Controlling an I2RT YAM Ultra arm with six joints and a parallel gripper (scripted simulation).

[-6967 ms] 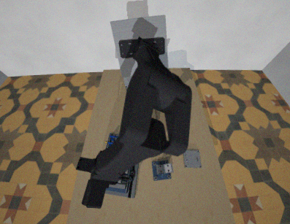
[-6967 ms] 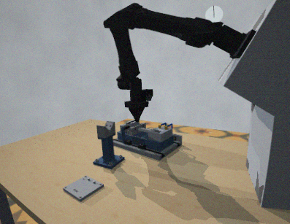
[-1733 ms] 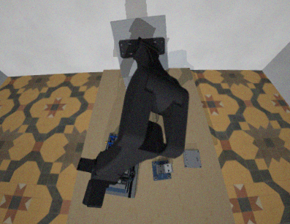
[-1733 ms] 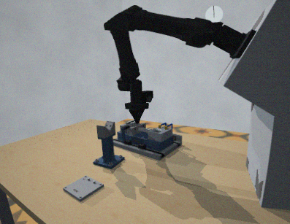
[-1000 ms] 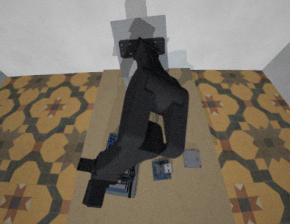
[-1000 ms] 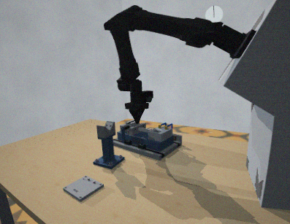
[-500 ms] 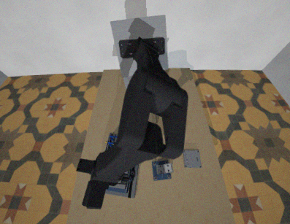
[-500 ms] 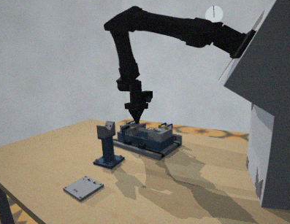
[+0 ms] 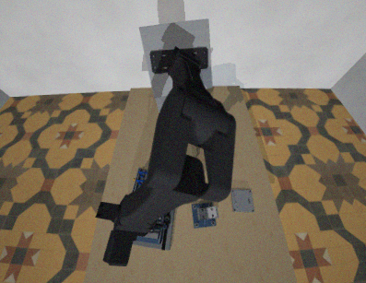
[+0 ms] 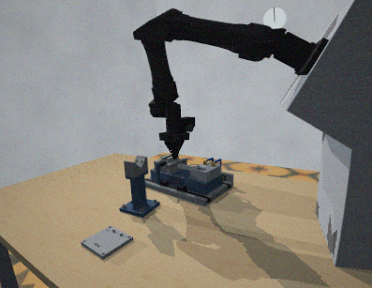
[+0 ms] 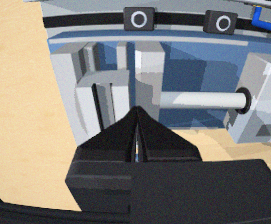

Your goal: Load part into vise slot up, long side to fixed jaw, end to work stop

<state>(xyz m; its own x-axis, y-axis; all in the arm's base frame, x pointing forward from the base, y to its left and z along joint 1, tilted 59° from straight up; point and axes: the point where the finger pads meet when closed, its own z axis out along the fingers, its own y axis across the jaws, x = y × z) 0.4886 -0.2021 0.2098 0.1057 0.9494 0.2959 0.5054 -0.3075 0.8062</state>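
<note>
My gripper [image 10: 174, 152] is shut and empty. It points straight down, just above the left end of the blue vise [image 10: 188, 177]. In the wrist view the closed fingertips [image 11: 138, 140] hang over the gap between the jaws. A light grey block with a dark groove on top, which looks like the part [image 11: 101, 100], lies there just left of the tips. I cannot tell whether they touch it. The air cylinder's pale rod [image 11: 201, 101] runs off to the right. The infeed plate [image 10: 107, 241] is bare. In the top view the arm hides most of the vise [image 9: 156, 233].
The V-block [image 10: 136, 168] stands on a blue post just left of the vise and also shows in the top view [image 9: 205, 213]. The infeed plate [image 9: 242, 200] lies beside it. A large grey mounting box [image 10: 345, 168] stands at the right of the table.
</note>
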